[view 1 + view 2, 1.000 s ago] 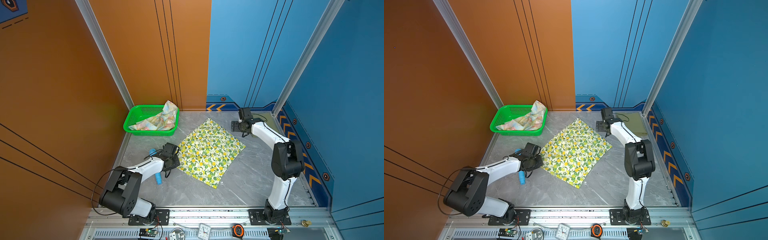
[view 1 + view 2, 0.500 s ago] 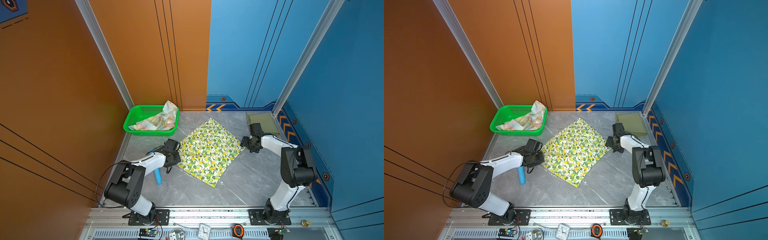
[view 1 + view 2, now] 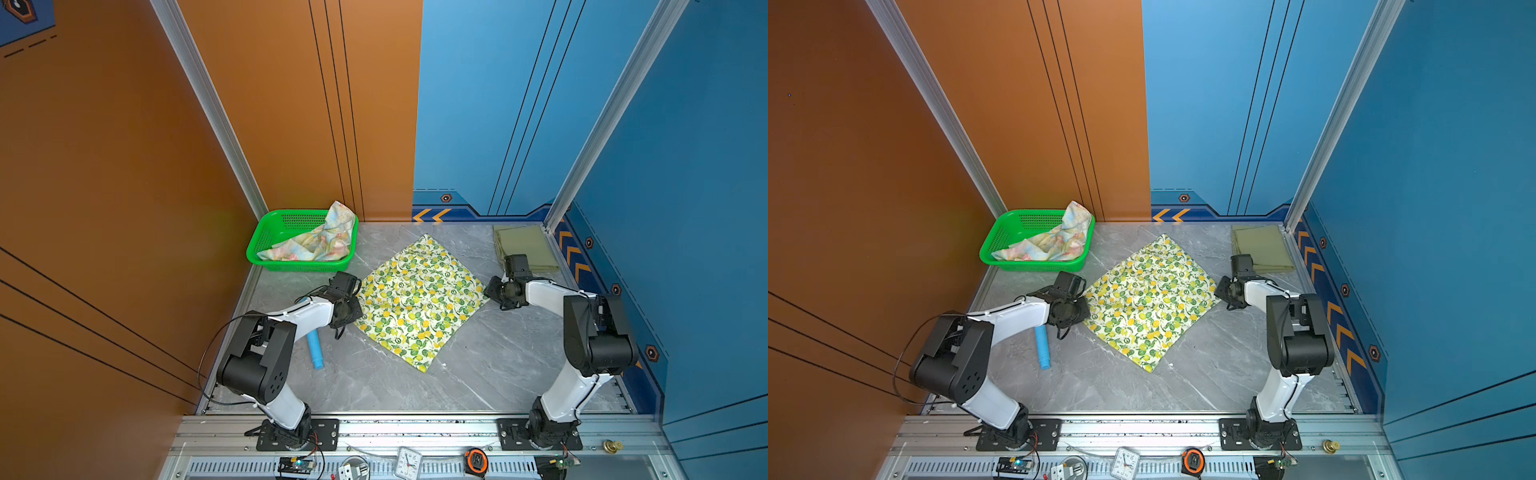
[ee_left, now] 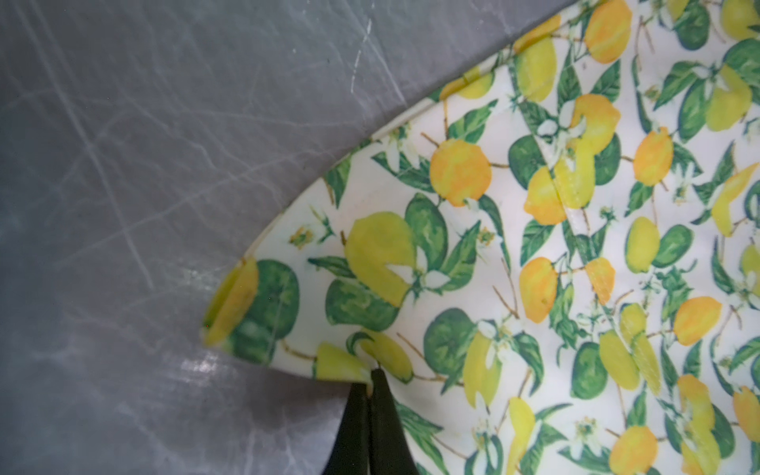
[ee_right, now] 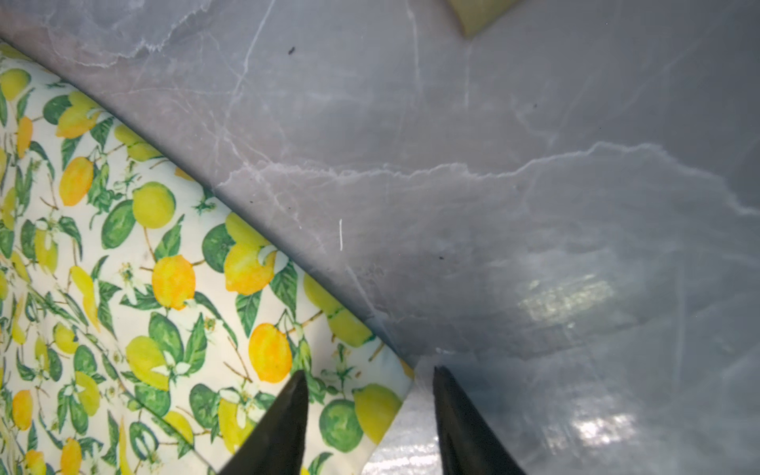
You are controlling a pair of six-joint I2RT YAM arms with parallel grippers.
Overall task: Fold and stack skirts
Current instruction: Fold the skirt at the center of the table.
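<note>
The left gripper point(image 4: 372, 382) has its two dark fingers point(image 4: 386, 423) pressed together, pinching the hem of the lemon skirt point(image 4: 534, 255) close to one rounded corner. In a top view it sits at the cloth's corner on the robot's left side point(image 3: 353, 297), low over the grey marble table point(image 3: 478, 365). The right gripper point(image 5: 369, 370) has its jaws apart. One finger point(image 5: 288, 419) lies over the printed cloth and the other over bare table, and the skirt's corner point(image 5: 382, 407) sits in the gap between them; whether either finger touches the fabric cannot be told. In both top views the lemon skirt point(image 3: 415, 299) point(image 3: 1148, 301) is spread flat as a diamond in the middle of the table, with a gripper at each of its two side corners. The olive skirt point(image 3: 525, 247) lies flat in the far right corner of the table just behind the right gripper point(image 3: 492, 289), apart from the lemon one. The pastel skirt point(image 3: 320, 243) is crumpled in the green basket point(image 3: 299, 220), one end draped over the rim, at the far left against the orange wall. A light-blue toy point(image 3: 314, 349) lies on the table partly under the left arm, near the lemon skirt but not touching it.
</note>
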